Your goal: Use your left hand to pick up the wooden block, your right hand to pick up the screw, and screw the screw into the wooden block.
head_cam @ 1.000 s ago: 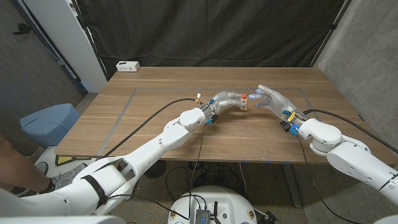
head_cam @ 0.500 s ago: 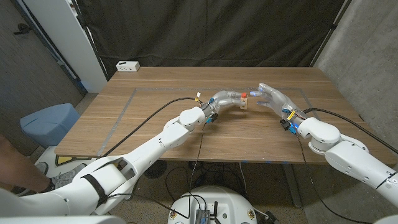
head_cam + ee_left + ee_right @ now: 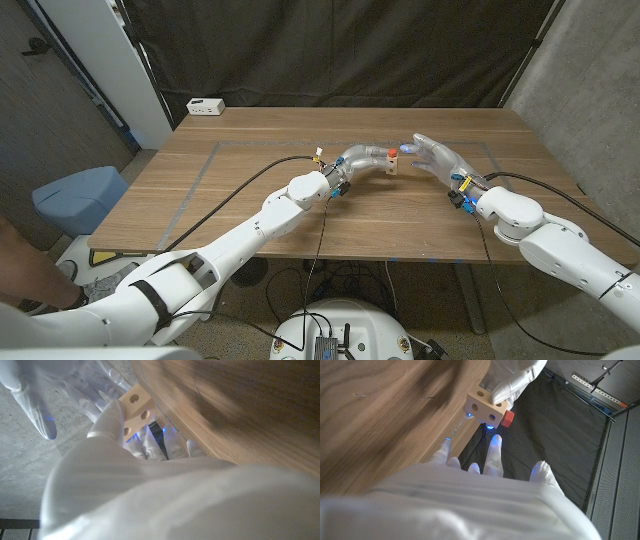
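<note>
**Block held in left hand, red-headed screw seated in it**

Item: wooden block (image 3: 392, 166), pale, small, with round holes showing on its faces (image 3: 134, 411). Position: over the middle of the bench (image 3: 250, 190), toward the far side, raised off the surface as far as the wrist views show.

Item: screw (image 3: 392, 154), red head. Position: at the top of the block in the head view, set against one face of it in the right wrist view (image 3: 506, 418). How deep it sits cannot be told.

Item: left hand (image 3: 362, 159), white-gloved. State: block pinched between thumb and fingertips, holding it.

Item: right hand (image 3: 436, 155), white-gloved. State: fingers spread and reaching toward the block, holding nothing; fingertips (image 3: 493, 446) just beside the block, contact cannot be told.

Item: bench, brown wood grain, with a faint taped rectangle marked on its top.

Item: white box (image 3: 205, 106), at the far left corner of the bench.

Item: black cables (image 3: 250, 183), running along each arm across the bench.

Item: dark curtain (image 3: 340, 50), behind the bench.

Item: blue-grey seat (image 3: 75, 195), on the floor to the left of the bench.
</note>
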Tool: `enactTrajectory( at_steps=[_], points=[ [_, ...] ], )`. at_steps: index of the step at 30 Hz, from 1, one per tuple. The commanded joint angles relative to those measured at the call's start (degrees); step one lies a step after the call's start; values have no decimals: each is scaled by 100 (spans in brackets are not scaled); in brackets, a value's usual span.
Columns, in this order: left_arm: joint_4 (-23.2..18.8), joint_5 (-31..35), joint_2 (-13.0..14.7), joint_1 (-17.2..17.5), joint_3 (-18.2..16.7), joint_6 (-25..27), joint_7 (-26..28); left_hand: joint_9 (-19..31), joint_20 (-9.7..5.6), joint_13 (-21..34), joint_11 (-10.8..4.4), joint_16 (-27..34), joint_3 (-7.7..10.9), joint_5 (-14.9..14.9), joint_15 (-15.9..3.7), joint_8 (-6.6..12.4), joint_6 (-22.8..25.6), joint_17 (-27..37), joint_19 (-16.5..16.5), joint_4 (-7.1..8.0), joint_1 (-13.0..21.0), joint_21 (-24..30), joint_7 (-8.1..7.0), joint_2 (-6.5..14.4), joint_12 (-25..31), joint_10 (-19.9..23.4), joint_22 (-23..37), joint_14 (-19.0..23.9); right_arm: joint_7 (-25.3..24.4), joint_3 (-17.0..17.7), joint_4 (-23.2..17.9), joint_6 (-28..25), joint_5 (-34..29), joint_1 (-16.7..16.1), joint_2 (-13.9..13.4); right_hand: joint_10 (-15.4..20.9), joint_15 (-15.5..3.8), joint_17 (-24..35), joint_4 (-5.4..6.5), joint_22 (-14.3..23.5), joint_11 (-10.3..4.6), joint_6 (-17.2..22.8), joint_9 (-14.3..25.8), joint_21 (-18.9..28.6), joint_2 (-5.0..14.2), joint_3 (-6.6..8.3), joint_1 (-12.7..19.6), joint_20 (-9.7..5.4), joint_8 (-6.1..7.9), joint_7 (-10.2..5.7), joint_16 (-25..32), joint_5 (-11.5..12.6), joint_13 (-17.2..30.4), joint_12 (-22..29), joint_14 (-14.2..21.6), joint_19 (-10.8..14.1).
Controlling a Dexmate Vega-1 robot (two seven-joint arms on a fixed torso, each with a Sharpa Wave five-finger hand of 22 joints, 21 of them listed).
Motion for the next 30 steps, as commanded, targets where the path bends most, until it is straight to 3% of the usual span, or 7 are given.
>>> enactTrajectory(
  at_steps=[1,16,30],
  points=[
    [-45,10,20,28,0,29,24,12,21,817,-5,20,437,37,-272,28,215,11,48,384,-448,48,144,553,308,59,11,58,249,-148,133,-3,10,202,-9,-162,-12,23,6,12,1,-100,5,-16,-32,-20,-43,11,-11,-20,-23,9,11,-14,-278,-100],
    [-25,-2,13,31,-1,18,13,12,25,814,8,20,436,37,-278,26,210,16,46,388,-450,46,144,560,305,52,11,48,513,-295,212,-74,60,415,-70,-547,-31,36,52,16,71,-452,-38,9,-26,-51,-128,16,-3,-133,-8,15,9,13,-586,-365],
    [-12,-25,11,43,-10,19,7,12,22,812,3,25,434,37,-270,24,208,17,48,386,-445,46,150,558,313,69,11,56,602,-378,199,-105,38,548,-105,-606,-123,33,56,16,-54,-447,-51,6,-18,-52,-136,25,38,-182,-1,21,6,34,-665,-461]
  ],
)
